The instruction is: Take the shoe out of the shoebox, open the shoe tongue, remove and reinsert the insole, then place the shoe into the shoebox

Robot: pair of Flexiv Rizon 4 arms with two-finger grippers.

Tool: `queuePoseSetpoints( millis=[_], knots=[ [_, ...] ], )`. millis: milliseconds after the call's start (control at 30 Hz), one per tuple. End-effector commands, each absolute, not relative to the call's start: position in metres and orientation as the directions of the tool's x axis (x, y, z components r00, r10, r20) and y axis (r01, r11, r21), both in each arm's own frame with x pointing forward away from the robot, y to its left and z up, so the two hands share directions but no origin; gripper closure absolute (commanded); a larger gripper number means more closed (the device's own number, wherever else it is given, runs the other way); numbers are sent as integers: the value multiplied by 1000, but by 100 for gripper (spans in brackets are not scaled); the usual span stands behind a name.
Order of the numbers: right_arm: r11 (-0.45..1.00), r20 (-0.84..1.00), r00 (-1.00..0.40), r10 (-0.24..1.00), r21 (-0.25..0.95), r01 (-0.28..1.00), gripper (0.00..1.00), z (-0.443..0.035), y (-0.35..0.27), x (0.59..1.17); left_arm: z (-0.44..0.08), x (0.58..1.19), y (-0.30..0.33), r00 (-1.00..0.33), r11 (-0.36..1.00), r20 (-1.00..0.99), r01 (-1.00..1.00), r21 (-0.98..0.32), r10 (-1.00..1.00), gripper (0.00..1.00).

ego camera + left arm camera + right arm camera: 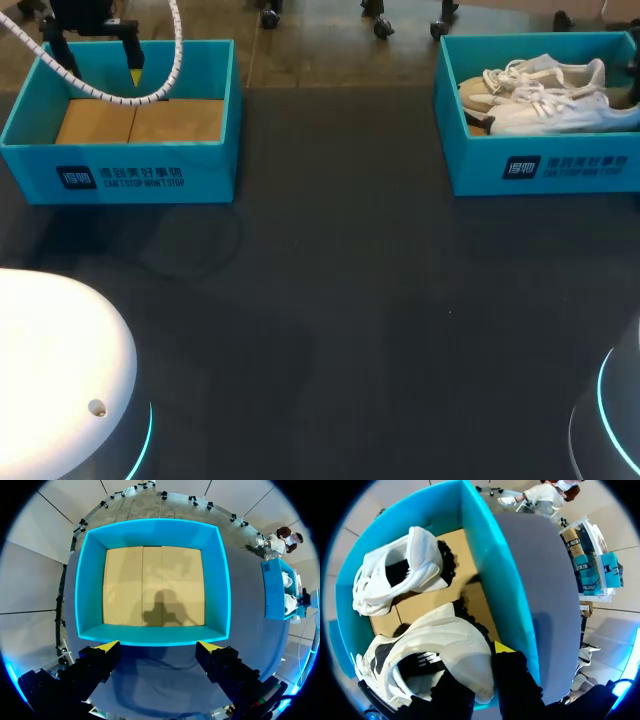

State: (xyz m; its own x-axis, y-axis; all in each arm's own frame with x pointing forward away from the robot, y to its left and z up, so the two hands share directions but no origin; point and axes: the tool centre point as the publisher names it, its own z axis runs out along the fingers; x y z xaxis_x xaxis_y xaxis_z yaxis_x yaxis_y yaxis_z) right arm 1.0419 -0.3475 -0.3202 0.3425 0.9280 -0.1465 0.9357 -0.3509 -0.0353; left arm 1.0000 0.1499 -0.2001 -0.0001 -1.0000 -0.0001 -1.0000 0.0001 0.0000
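R pincer [477, 672]: clamped on the heel of the white lace-up shoe with black lining [435, 645]. One finger sits inside the collar, the other outside; only one yellow tip shows. Shoe lies in the teal cardboard shoebox [490, 580] at far-R corner of the dark desk [330, 300], heel just beside the box wall on the desk side. 2nd white shoe [405, 565] is in the same box, beside the first, nr the opposite wall; tan box floor shows betw. them.

L pincer [159, 646]: wide open. I have it hanging over a 2nd teal box [155, 532] at far-L corner of desk. That box shows a tan cardboard floor w/ the pincer's shadow on it. Boxes well apart.
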Motion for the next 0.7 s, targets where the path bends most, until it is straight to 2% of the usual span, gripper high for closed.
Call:
queuePoseSetpoints(
  millis=[33, 700],
  knots=[
    [-360, -135, 354, 926, -25, 932, 100, -301, -351, 1037, -200, 1000, 150, 0, 0, 0, -1000, 0, -1000, 0],
    [-380, -135, 374, 918, -26, 924, 100, -291, -350, 1041, -200, 1000, 150, 0, 0, 0, -1000, 0, -1000, 0]
  ],
)
